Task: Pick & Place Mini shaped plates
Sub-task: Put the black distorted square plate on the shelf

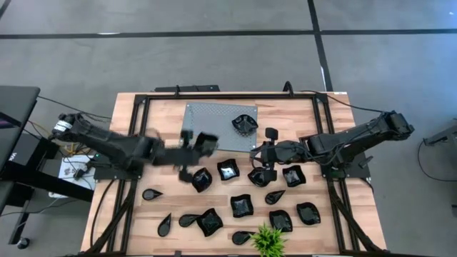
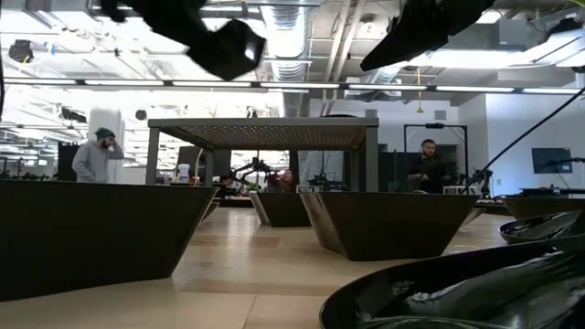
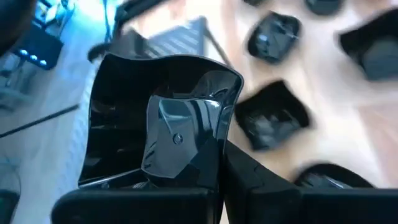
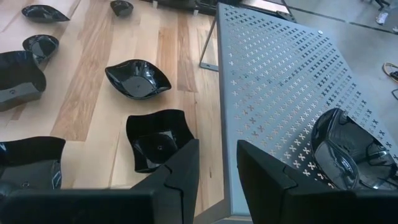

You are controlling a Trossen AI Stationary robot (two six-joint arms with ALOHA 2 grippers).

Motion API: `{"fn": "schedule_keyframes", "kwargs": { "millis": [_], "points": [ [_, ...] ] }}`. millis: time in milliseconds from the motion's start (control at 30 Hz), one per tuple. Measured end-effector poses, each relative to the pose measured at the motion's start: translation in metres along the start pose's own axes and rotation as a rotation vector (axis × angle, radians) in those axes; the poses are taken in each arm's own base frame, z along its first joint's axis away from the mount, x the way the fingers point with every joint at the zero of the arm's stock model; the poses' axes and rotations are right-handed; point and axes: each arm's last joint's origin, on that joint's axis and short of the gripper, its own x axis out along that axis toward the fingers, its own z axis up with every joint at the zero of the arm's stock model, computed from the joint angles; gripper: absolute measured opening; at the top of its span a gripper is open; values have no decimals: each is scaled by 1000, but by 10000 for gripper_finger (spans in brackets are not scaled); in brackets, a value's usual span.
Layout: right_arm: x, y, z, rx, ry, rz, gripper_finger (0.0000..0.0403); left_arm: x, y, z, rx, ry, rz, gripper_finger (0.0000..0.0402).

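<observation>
Several glossy black mini plates lie flat on the wooden table [image 1: 164, 118], most of them toward its near half, e.g. a squarish plate [image 1: 228, 170]. One round plate [image 1: 244, 125] rests on the grey perforated stand [image 1: 211, 121]. My left gripper [image 1: 202, 144] hovers by the stand's near edge, shut on a squarish plate [image 3: 124, 112]. My right gripper [image 4: 217, 163] is open over the stand's near right corner, touching nothing. Below and beside it on the table sits a squarish plate [image 4: 158, 144]. My left gripper has the squarish plate by one side wall [image 3: 186, 186]. One finger [image 3: 180, 140] lies inside the dish against this wall; the other is outside it. The plate is lifted clear of the table [image 2: 228, 46] and is tipped, its hollow facing the wrist camera.
A small green plant [image 1: 268, 241] stands at the table's near edge. Black frame rails [image 1: 136, 143] run along the table's left and right sides and its far edge. Bare wood shows left of the stand. People [image 2: 96, 155] stand in the room beyond the table.
</observation>
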Motion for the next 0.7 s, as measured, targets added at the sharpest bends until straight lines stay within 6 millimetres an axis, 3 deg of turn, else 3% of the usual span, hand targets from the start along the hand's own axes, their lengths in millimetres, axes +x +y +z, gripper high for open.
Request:
{"fn": "schedule_keyframes", "kwargs": {
  "millis": [100,267,433,700],
  "points": [
    [0,0,0,0,0,0,102,18,32,-2,11,-75,-59,8],
    [0,0,0,0,2,2,102,51,72,-22,-157,-83,-112,8],
    [-1,3,-1,-7,4,11,102,80,85,-47,-213,-1,-63,10],
    [-5,14,0,-22,-6,47,102,90,86,-49,-198,6,-53,12]
  ]
}}
